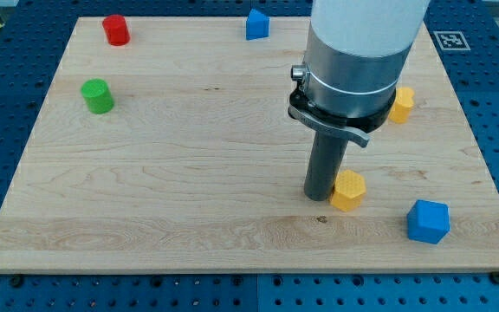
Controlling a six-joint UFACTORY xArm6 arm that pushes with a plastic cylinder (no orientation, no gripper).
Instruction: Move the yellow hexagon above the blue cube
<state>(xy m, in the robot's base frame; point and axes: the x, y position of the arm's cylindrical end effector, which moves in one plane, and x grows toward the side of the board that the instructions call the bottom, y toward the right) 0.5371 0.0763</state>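
The yellow hexagon [348, 190] lies on the wooden board at the lower right of the view. The blue cube [428, 221] sits to its right and slightly lower, a short gap away. My tip [320, 195] rests on the board right against the hexagon's left side. The arm's wide grey and white body rises above it and hides part of the board behind.
A second yellow block [400, 104] sits right of the arm, partly hidden. A blue block [256, 24] is at the top centre. A red cylinder [116, 30] is top left, a green cylinder [98, 95] below it. The board's right edge [479, 156] is near.
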